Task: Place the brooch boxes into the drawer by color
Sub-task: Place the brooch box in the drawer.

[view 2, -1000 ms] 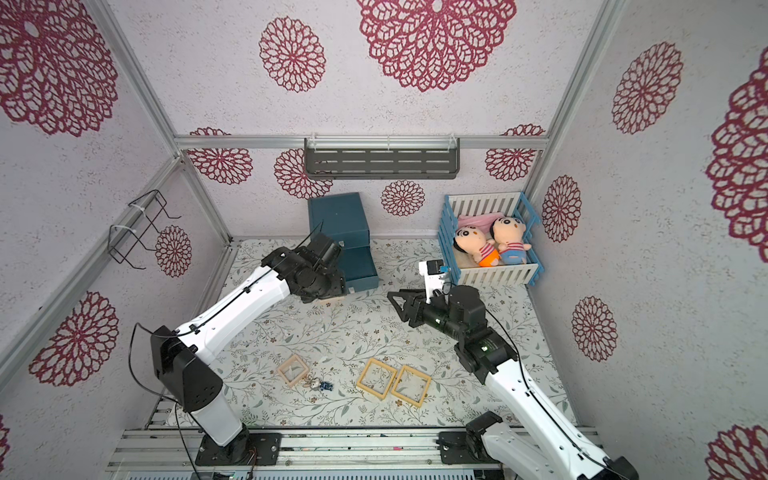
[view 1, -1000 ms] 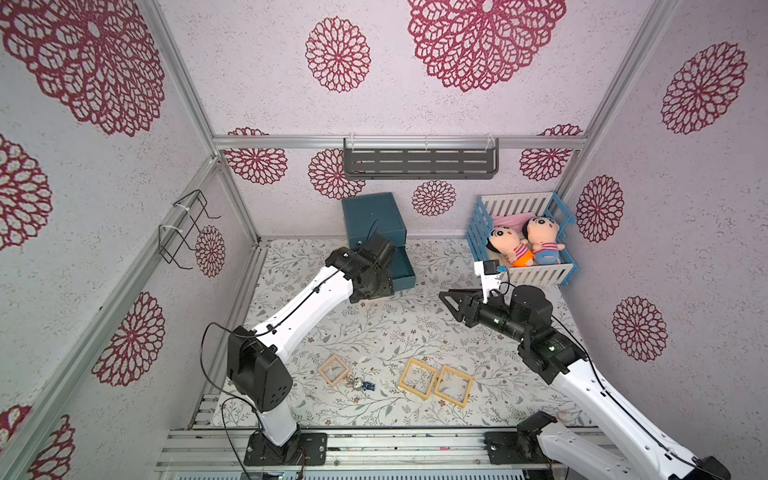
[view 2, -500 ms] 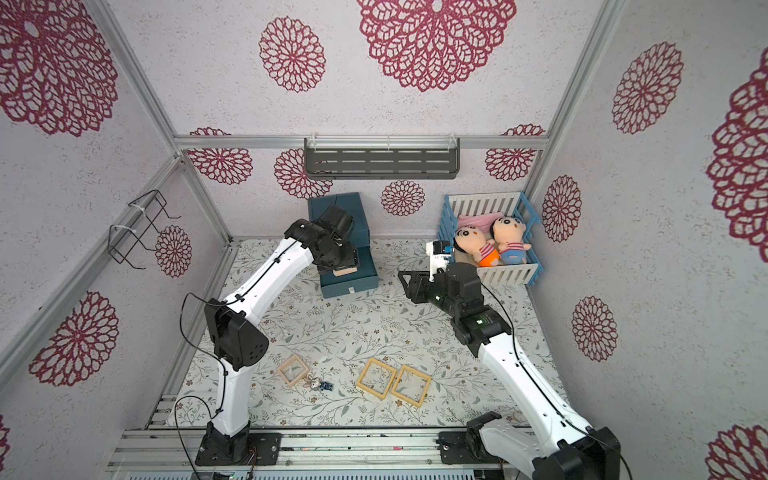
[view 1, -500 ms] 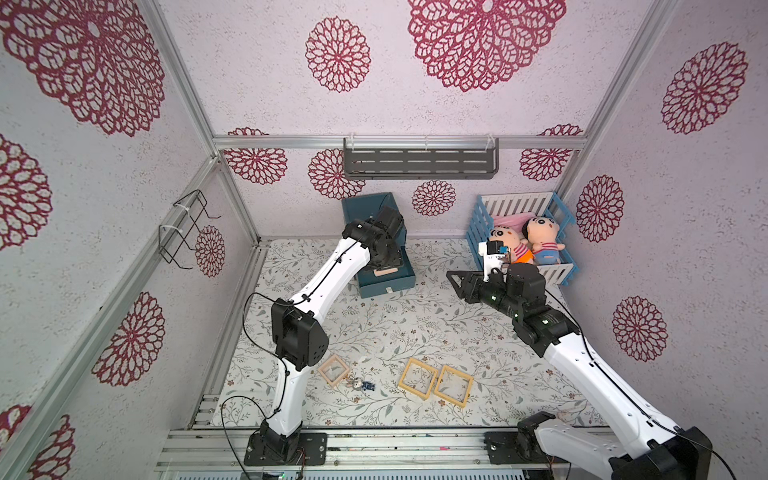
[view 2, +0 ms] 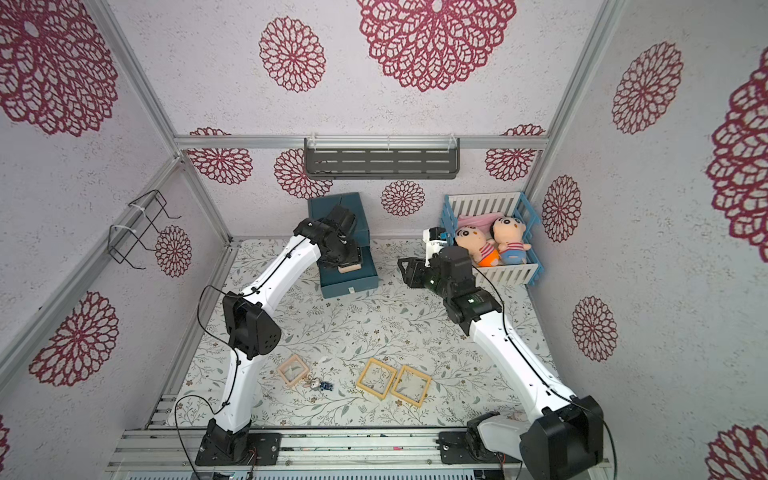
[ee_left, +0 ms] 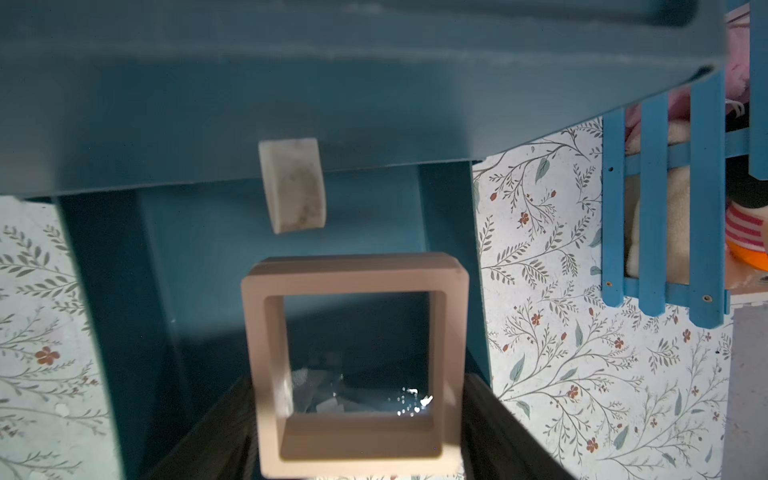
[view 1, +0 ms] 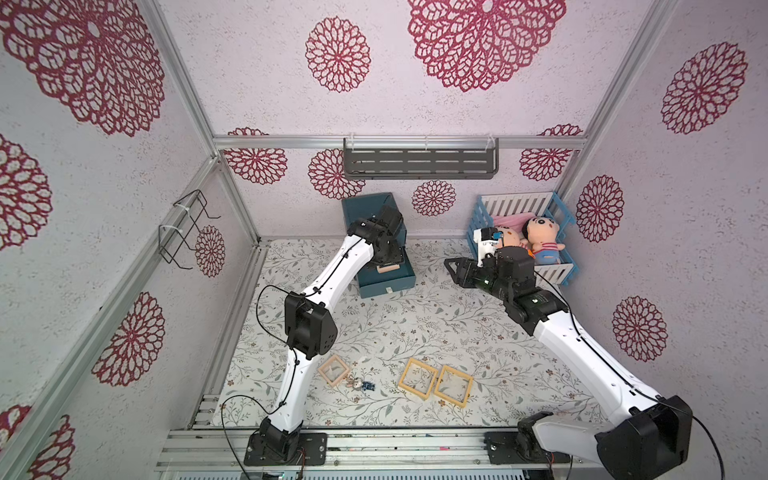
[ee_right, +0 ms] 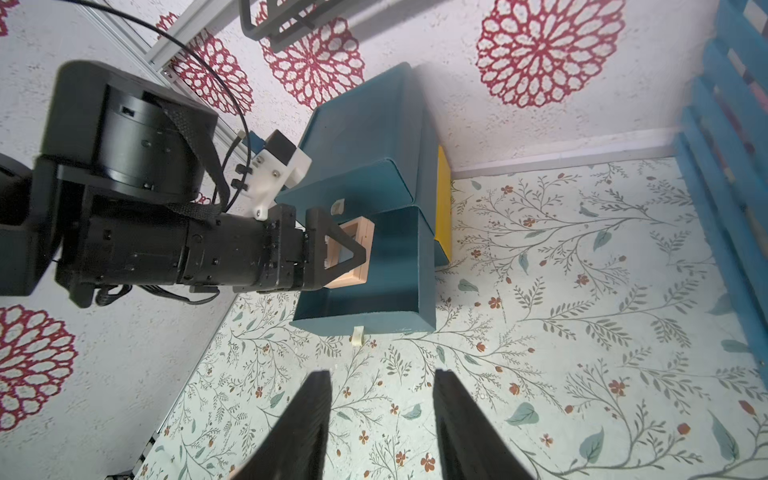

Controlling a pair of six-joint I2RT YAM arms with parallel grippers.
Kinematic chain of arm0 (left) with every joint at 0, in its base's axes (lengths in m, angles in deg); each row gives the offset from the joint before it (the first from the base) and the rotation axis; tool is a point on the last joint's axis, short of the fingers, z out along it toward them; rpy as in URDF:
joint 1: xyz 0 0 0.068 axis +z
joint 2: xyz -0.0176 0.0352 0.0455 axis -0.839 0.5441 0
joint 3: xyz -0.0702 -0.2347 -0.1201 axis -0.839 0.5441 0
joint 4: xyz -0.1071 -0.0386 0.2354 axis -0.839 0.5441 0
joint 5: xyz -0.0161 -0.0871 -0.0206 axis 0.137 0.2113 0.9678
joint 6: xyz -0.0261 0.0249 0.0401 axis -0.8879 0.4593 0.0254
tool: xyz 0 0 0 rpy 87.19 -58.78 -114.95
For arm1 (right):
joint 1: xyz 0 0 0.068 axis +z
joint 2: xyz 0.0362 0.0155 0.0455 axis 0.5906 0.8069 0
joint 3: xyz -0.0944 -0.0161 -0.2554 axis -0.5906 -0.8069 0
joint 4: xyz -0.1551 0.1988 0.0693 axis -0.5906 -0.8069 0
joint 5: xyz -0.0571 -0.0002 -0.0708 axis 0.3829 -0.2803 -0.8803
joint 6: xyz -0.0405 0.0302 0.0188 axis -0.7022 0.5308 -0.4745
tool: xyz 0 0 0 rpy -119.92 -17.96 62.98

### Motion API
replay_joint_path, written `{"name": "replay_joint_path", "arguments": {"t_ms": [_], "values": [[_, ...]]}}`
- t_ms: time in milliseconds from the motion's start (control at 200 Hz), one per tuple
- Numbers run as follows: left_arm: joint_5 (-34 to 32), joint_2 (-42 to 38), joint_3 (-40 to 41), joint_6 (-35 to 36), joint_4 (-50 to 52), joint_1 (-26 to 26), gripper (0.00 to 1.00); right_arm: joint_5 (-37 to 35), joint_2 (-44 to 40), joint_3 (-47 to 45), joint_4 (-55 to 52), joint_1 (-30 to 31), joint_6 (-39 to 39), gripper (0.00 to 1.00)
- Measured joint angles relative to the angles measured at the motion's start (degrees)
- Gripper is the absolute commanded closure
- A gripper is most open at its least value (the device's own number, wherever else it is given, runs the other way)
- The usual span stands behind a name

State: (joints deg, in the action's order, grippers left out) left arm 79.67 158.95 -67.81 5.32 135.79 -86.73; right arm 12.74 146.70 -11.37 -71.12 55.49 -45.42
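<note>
You're working inside pale textured walls [view 1: 415, 112] stamped with crimson flower medallions, with a leafy floral mat [view 1: 415, 324] for a floor. Grey slotted shelf [view 1: 419, 164] on the back wall, black wire rack [view 1: 185, 230] on a side wall, blue-and-white crib [view 1: 521, 203] in the corner.

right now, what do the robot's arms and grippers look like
The left arm and right arm have white shells with black joint housings and thin black cables looping outside. The left gripper and right gripper are black, the left's fingers showing triangular cut-outs.
</note>
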Motion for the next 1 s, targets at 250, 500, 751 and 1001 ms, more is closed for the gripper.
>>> {"name": "replay_joint_path", "arguments": {"t_ms": [250,500,751,1001], "values": [[1.8,1.7,0.0,-0.5,-2.3,0.0,0.54,0.0,0.9,0.0,0.0,0.0,0.0,0.54],[2.7,3.9,-0.6,-1.2,-4.9,0.0,0.54,0.2,0.9,0.0,0.0,0.0,0.1,0.54],[2.8,5.6,-2.6,-1.4,-5.9,0.0,0.53,1.2,1.2,0.0,0.1,0.0,0.1,0.54],[-0.2,5.4,-2.0,-2.3,-6.1,-0.7,0.54,1.3,1.2,0.0,0.1,0.0,0.1,0.54]]}}
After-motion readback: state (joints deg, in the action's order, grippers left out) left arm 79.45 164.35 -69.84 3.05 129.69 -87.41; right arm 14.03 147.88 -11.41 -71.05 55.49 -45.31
